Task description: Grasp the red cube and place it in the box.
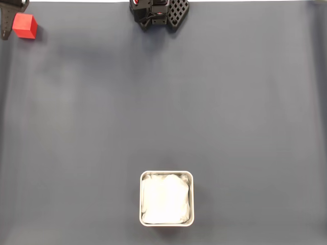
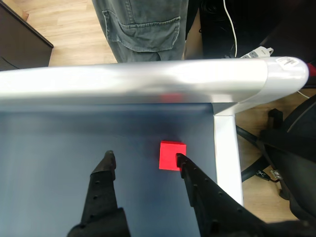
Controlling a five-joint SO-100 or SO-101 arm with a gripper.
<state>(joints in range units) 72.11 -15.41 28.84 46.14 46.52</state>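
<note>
Your gripper is spread, grasping nothing. One fingertip overlaps the red cube. The box sits well apart.

Setting: office or lab workroom. Evidence, placed relative to the table, silver-edged with a dark blue-grey mat top: wood-pattern floor beyond its far edge; a person's grey trousers standing just behind it; white power strip with cable to its right; black swivel chair base beside its corner leg.
</note>
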